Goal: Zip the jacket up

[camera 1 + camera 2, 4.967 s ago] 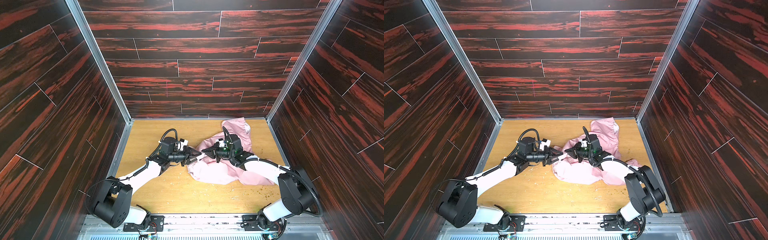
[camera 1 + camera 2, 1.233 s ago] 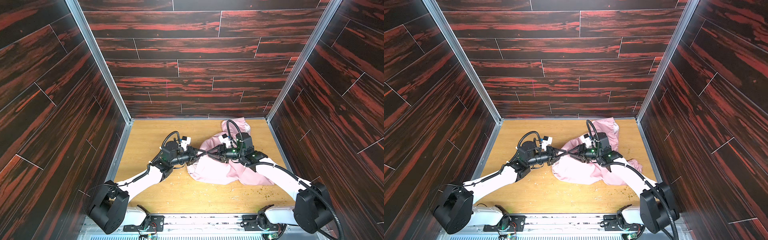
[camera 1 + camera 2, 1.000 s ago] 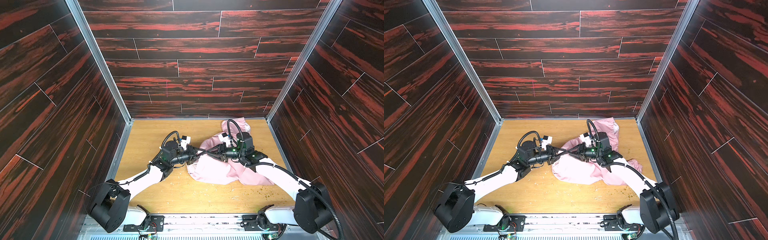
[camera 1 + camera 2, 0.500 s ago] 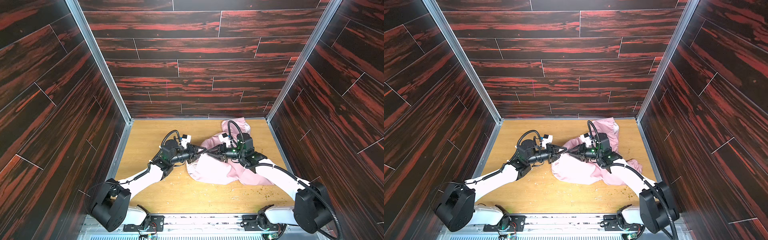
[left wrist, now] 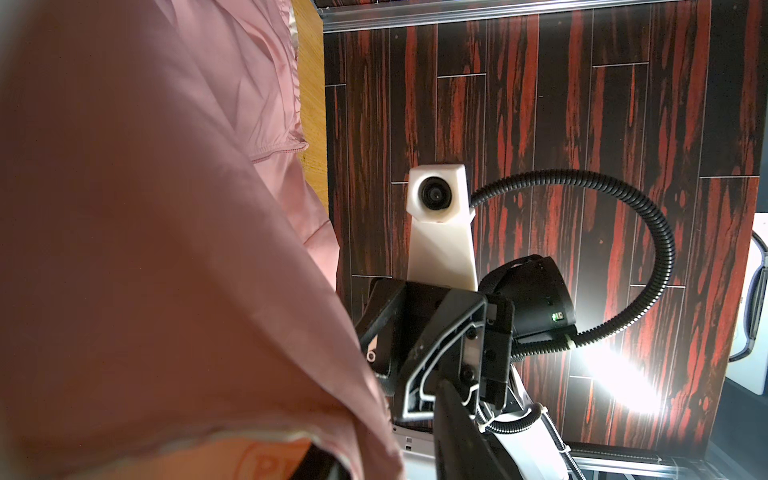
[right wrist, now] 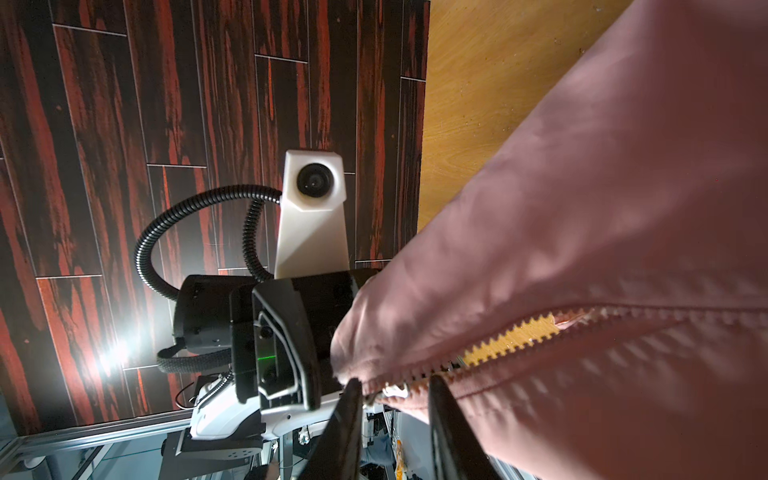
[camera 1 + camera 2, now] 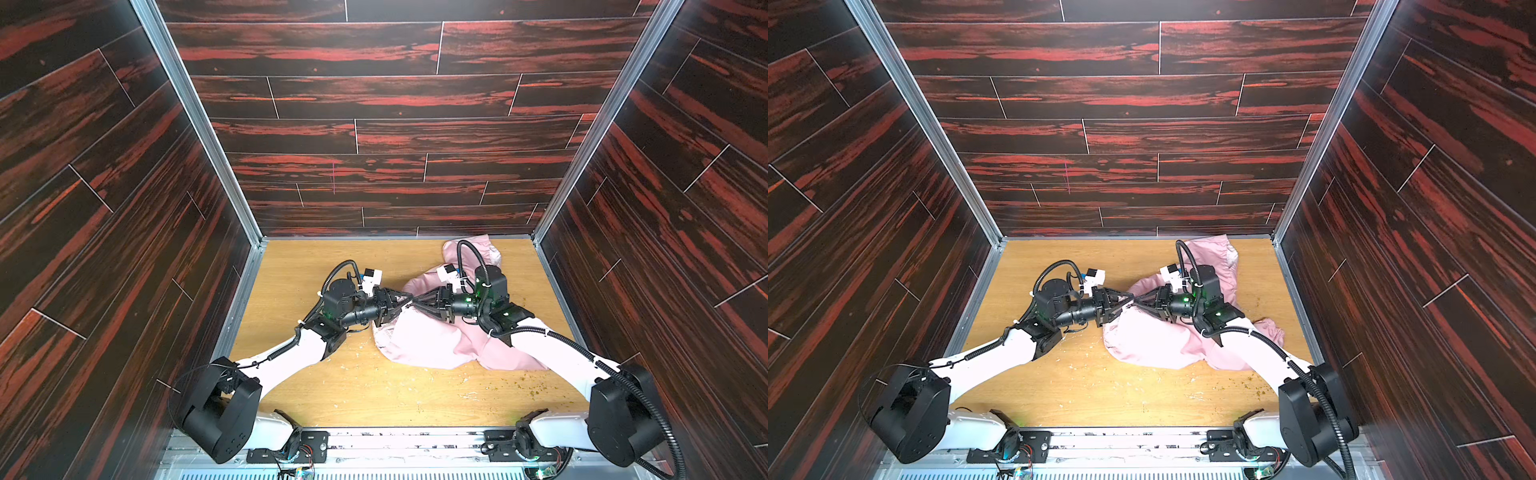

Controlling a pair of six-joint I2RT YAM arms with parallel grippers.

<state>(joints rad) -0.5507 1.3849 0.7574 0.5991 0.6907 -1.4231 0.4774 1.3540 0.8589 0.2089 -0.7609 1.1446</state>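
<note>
The jacket [image 7: 432, 340] is clasped at its zipper [image 6: 648, 314] end by the right hand [image 6: 394, 384], lifted off the desk [image 7: 332, 382] — presumably for tension; the left hand [image 7: 405, 300]'s grip cannot be told.

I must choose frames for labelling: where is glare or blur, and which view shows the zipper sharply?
Left wrist view: the jacket close to the lens is blurred; strong glare on the wall. Right wrist view: similar glare on the wall, but the zipper teeth are sharp. Both top views: even light, sharp overall.
</note>
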